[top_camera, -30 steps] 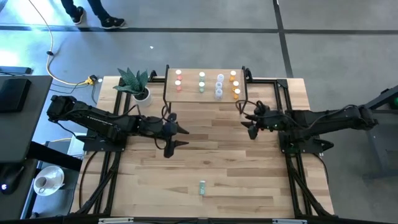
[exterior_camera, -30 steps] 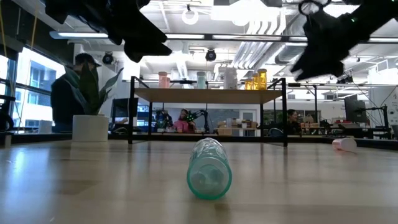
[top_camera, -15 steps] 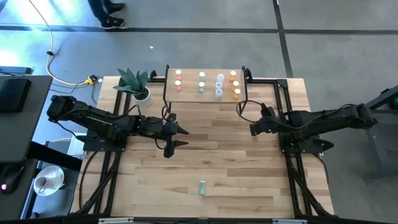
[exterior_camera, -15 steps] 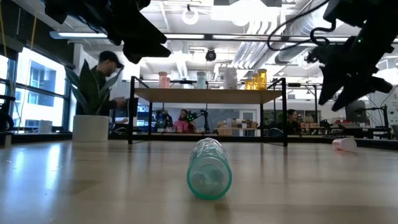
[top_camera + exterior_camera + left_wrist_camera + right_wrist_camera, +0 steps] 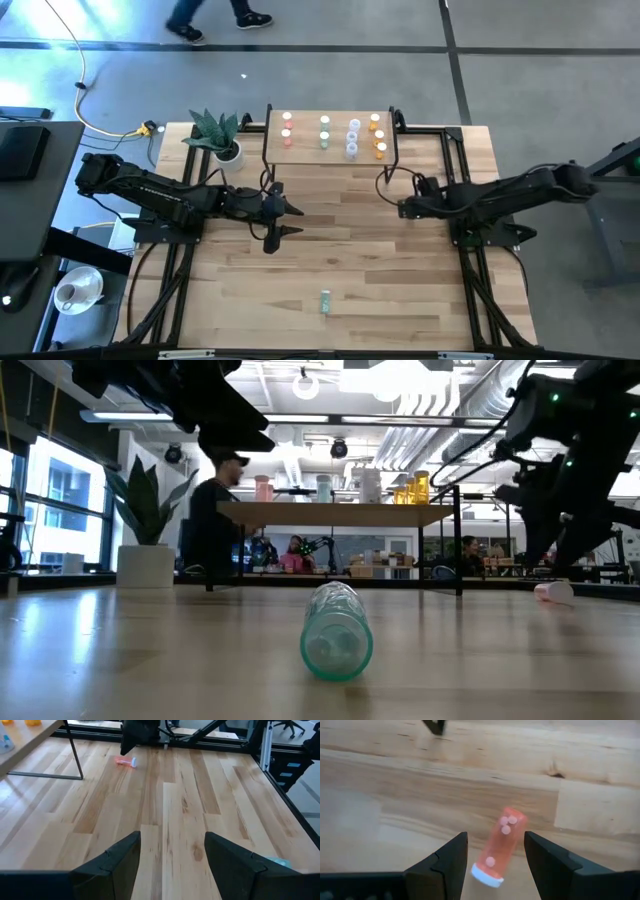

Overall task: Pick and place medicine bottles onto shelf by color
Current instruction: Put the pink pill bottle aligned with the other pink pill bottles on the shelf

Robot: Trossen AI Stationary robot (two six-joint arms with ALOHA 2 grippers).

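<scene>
Green bottle (image 5: 337, 630) lies on its side at the near table edge, alone. Mid-table: left gripper (image 5: 283, 220) hovers, fingers apart, empty. Right gripper (image 5: 495, 862) is low over the tabletop (image 5: 340, 250), fingers apart either side of a lying pink-red bottle (image 5: 497, 851), not clamped. Far end: shelf (image 5: 330, 152) carries standing bottles grouped pink, green, clear, orange. Potted plant (image 5: 218, 135) beside it.

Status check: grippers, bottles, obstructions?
Right gripper open, straddling fallen pink bottle, not closed. Left gripper open, empty, mid-table. Green bottle lying near front edge. Nothing blocking.
</scene>
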